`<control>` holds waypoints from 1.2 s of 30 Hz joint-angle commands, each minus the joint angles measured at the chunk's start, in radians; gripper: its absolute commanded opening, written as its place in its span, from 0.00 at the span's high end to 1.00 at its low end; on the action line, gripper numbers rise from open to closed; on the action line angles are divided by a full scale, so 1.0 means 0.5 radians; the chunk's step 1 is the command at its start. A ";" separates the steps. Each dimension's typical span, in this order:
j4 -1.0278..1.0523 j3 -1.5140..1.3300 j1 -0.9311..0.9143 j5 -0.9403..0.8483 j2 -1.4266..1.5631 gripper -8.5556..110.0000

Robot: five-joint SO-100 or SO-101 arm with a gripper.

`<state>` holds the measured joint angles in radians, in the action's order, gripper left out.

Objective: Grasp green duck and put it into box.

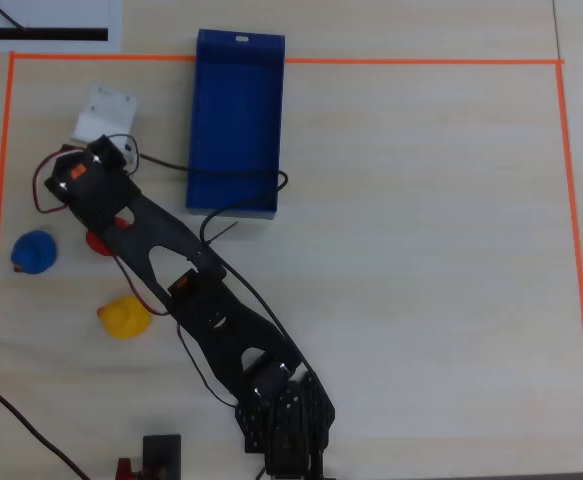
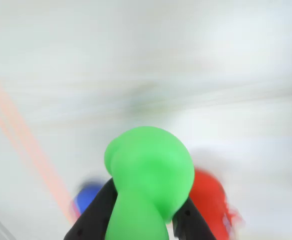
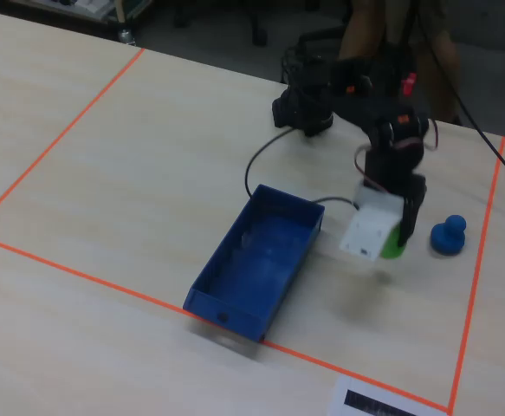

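Filling the lower middle of the wrist view, the green duck (image 2: 148, 175) sits pinched between the two black fingers (image 2: 93, 215) of the gripper (image 2: 143, 220), which is closed snugly on its head so the rounded body hangs free below the jaws. That hold looks chosen for carrying, judging by the smeared background. Behind it, left to right in that view, lie a blurred strip of orange tape (image 2: 25, 145), a blue duck (image 2: 88, 197) and a red shape (image 2: 211, 200) I cannot identify.

Seen from the fixed camera, the box (image 3: 256, 260) lies left of the arm, empty and open-topped. The duck (image 3: 393, 244) hangs just right of the white wrist camera (image 3: 369, 230), apparently off the table and near the box, not yet over it.

It is glossy, bright green, smooth and bulbous; its beak is not visible.
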<state>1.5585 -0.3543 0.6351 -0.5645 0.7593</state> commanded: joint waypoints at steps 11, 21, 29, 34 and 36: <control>-0.123 -0.847 -1.049 -0.647 1.276 0.93; -1.019 -2.227 -1.285 -0.635 1.384 0.93; -1.150 -2.350 -1.129 -0.460 1.381 0.93; -1.104 -2.319 -1.046 -0.371 1.414 0.93; -1.037 -2.215 -1.022 -0.328 1.424 0.93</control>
<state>0.9894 -1.5248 0.0767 -0.7609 1.4327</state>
